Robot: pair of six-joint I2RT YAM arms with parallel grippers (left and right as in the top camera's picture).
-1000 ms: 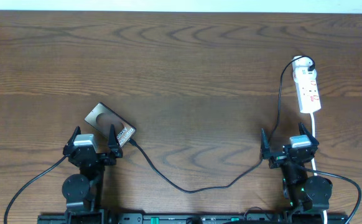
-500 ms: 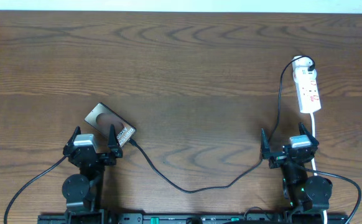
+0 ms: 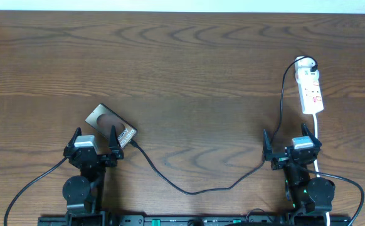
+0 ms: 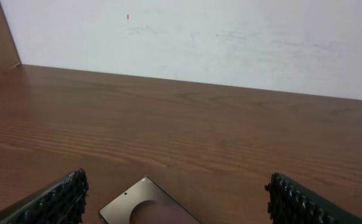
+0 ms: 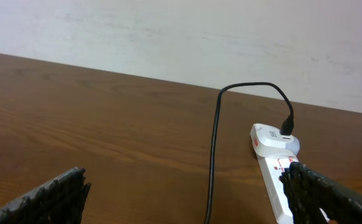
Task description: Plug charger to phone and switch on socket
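- Table (image 3: 189, 69): brown wood.
- Left gripper (image 3: 95, 135): fingers apart, empty, phone's near end just ahead.
- Right gripper (image 3: 286, 139): fingers apart, empty.
- Phone (image 3: 110, 124): flat, angled, front left.
- Socket (image 3: 311, 93): far right, beyond right gripper.
- Charger (image 3: 189, 190): white plug in socket's far end; tip touches phone's edge, seating unclear.

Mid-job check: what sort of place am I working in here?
Probably a lab or test bench: a wood-grain table against a plain white wall, with a phone, a charger and a socket laid out.
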